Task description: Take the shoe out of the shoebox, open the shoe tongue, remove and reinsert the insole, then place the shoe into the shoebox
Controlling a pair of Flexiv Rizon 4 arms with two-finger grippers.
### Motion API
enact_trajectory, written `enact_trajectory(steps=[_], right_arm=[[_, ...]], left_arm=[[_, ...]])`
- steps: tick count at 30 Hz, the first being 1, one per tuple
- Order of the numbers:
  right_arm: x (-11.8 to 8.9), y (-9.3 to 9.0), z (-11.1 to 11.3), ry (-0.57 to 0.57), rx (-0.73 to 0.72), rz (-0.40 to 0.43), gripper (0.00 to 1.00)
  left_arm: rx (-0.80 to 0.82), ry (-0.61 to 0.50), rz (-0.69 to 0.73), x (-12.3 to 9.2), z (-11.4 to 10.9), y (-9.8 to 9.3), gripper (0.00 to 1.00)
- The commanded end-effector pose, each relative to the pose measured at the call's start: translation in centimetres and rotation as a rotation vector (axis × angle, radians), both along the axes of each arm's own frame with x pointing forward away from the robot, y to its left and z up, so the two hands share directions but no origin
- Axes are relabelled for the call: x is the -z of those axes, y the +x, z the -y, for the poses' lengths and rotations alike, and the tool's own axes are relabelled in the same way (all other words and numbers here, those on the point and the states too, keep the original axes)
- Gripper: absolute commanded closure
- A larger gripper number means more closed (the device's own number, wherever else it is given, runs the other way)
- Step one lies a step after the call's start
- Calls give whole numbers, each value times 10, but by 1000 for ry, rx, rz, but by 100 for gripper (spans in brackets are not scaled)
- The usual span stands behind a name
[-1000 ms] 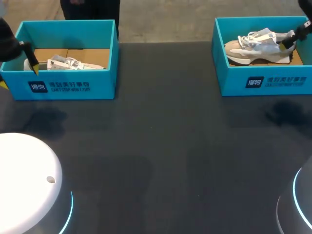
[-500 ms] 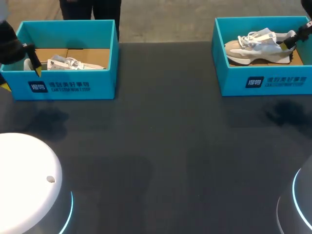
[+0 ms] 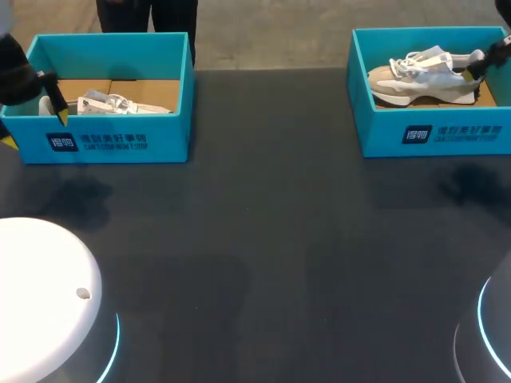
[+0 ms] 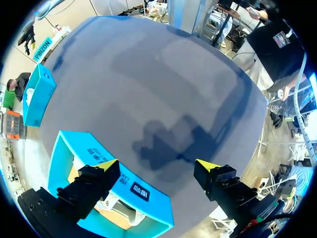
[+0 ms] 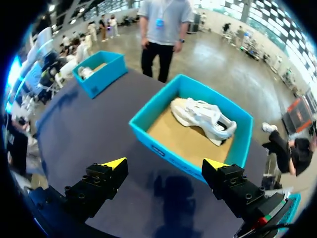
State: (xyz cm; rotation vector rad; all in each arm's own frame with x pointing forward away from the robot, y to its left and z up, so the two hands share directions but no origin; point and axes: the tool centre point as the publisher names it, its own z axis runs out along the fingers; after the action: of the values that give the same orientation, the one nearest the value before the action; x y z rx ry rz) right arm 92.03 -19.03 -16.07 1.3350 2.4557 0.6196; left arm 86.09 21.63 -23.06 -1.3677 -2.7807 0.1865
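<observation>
Easing back towards the worktop's right edge, the right claw hangs released, clear of the shoe in the far-right corner's shoebox, while the left claw, also released, straddles the other box, so nothing is gripped yet.

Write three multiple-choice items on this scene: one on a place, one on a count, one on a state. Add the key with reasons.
1. The shoe at the head view's right lies:
A. on the bare table
B. inside the right shoebox
C. between a gripper's fingers

2. Teal boxes standing on the table:
A. one
B. two
C. three

3. The right gripper is:
A. open
B. shut on the shoe
C. shut on a box wall

1 B: the shoe rests on the cardboard floor within the teal walls.
2 B: the left shoebox and the right shoebox, at the far corners.
3 A: the right wrist view shows its yellow tips wide apart, touching nothing.
</observation>
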Motion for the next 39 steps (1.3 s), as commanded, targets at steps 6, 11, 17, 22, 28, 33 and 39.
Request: enact_trajectory(steps=[6, 11, 17, 22, 28, 33, 39], right_arm=[[9, 70, 17, -68, 212, -142, 0], [14, 101, 33, -65, 286, -171, 0], [22, 133, 46, -71, 344, -200, 0], [33, 156, 55, -51, 403, -213, 0], [41, 181, 69, -69, 464, -222, 0], [50, 196, 82, -103, 511, -233, 0], [68, 213, 96, -164, 547, -260, 0]], left_arm=[[1, 1, 3, 0, 0, -1, 0], [1, 1, 3, 0, 0, -1, 0], [1, 1, 3, 0, 0, -1, 0], [1, 1, 3, 0, 0, -1, 0], [1, 1, 3, 0, 0, -1, 0], [1, 1, 3, 0, 0, -1, 0], [1, 1, 3, 0, 0, -1, 0]])
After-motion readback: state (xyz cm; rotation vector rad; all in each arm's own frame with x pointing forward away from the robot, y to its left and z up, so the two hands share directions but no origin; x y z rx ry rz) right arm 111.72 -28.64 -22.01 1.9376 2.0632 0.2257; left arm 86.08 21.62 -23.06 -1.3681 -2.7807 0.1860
